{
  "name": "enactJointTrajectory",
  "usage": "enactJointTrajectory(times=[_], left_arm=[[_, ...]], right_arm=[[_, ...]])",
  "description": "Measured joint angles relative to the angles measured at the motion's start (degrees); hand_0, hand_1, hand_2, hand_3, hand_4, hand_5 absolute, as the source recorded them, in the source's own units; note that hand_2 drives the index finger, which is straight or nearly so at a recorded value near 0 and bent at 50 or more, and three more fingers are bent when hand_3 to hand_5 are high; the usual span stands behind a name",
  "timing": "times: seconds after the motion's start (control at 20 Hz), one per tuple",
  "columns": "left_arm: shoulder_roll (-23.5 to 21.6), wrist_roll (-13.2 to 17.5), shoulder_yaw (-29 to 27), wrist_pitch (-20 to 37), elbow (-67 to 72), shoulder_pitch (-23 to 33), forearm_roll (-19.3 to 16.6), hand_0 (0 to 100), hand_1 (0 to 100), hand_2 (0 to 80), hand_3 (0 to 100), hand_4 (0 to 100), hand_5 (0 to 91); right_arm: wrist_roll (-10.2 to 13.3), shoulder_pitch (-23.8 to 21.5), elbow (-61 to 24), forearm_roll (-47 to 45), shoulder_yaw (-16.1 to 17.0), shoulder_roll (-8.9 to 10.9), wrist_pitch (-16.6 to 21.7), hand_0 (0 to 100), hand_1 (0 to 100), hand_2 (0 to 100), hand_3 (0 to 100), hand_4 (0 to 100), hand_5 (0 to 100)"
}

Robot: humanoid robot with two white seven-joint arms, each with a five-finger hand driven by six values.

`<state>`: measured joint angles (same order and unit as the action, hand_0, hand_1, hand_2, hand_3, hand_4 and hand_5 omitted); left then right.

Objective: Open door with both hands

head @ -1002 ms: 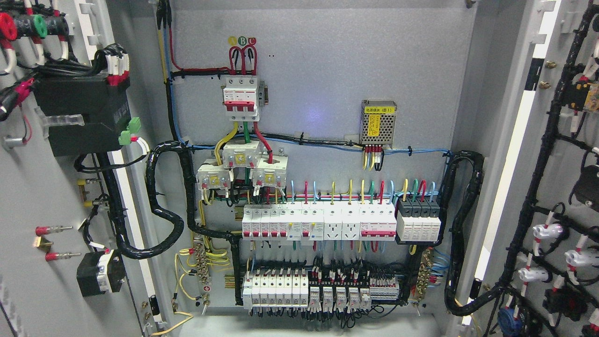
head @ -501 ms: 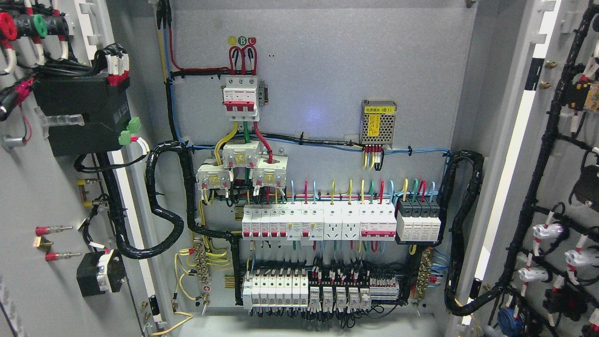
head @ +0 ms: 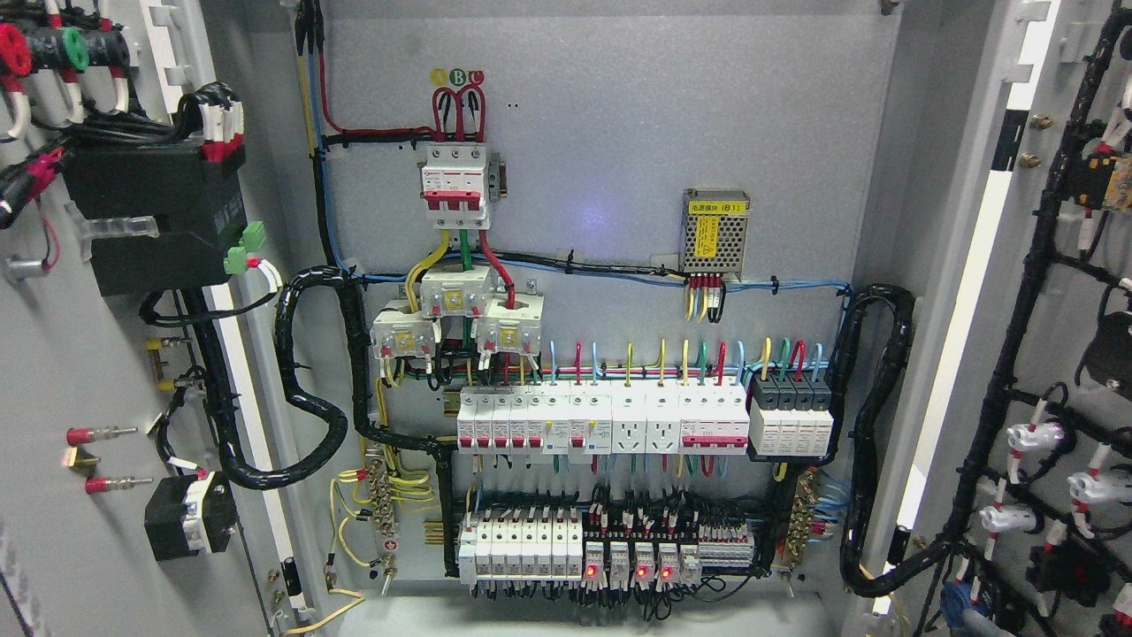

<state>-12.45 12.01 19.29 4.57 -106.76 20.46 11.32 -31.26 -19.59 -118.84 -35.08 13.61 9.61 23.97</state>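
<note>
Left door (head: 53,354) and right door (head: 1061,292) wide open; neither hand visible, state impossible to tell.

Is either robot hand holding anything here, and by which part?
It cannot be told: neither hand is in view. Both grey cabinet doors, left and right, stand swung open, showing the wired grey back panel.

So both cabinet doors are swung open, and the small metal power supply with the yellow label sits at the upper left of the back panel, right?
Not quite. Both doors, the left door and the right door, are swung open, but the head view shows the power supply with its yellow label at the upper right of the back panel, not the upper left.
</note>
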Motion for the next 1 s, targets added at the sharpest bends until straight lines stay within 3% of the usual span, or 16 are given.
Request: enactJointTrajectory(times=[0.45,1.0], left_arm=[[-1.63,0.35,-1.31,8.3,-5.16,-2.5,0.15,0,0,0.0,0,0,0.0],[-3.06,0.37,-4.78,9.73,-9.06,-4.4,1.29,0,0,0.0,0,0,0.0]], right_arm=[[-0.29,0.31,-0.16,-3.59,2.0,3.67,2.32,0,0,0,0,0,0],[-0.49,0.2,0.02,-8.86,2.96,8.49,2.71,0,0,0,0,0,0]])
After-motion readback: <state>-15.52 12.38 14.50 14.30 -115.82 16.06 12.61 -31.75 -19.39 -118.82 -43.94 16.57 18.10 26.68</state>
